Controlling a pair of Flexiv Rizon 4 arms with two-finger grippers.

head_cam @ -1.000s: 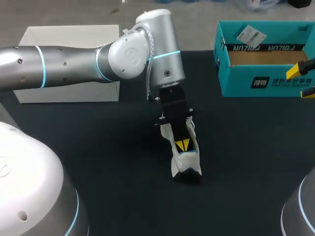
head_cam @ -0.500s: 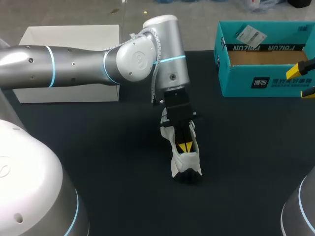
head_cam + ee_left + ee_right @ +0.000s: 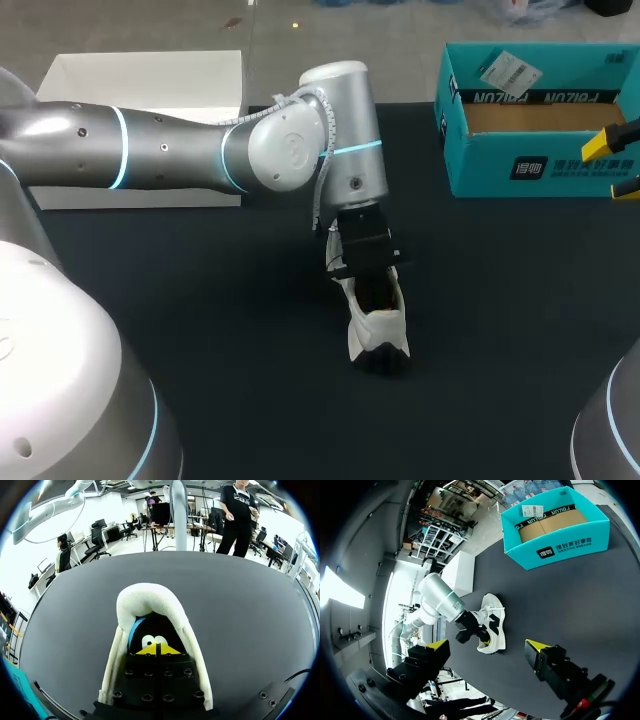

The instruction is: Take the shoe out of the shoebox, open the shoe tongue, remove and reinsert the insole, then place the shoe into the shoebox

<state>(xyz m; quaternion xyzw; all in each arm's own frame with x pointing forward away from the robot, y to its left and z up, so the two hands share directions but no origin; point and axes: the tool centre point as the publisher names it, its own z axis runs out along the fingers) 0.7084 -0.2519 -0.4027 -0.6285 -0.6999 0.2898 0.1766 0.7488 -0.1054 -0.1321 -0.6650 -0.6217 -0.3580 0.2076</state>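
**Insole step in hand: left claw down inside the shoe**

The white low-top sneaker is out of its box and lies on the dark desk, near the middle and well apart from the open teal cardboard shoebox at the far right corner. The left arm comes in across the desk, and the left claw is plunged into the shoe's mouth, under the padded white collar. Its two yellow tips are pressed together with almost no gap. They sit right at the blue insole. Whether a thin edge of it is pinched between them cannot be told.

The right claw hangs beside the shoebox with its fingers spread wide, holding nothing.

Judging by this, the task is about midway. The shoe is unboxed and its throat is open enough to admit the claw, so the work now is on the insole. I cannot tell whether it is being drawn out or pushed back in.

The next move calls for a careful motion along the shoe's length. Nothing pins the shoe to the desk, so it could slide or lift with the claw.
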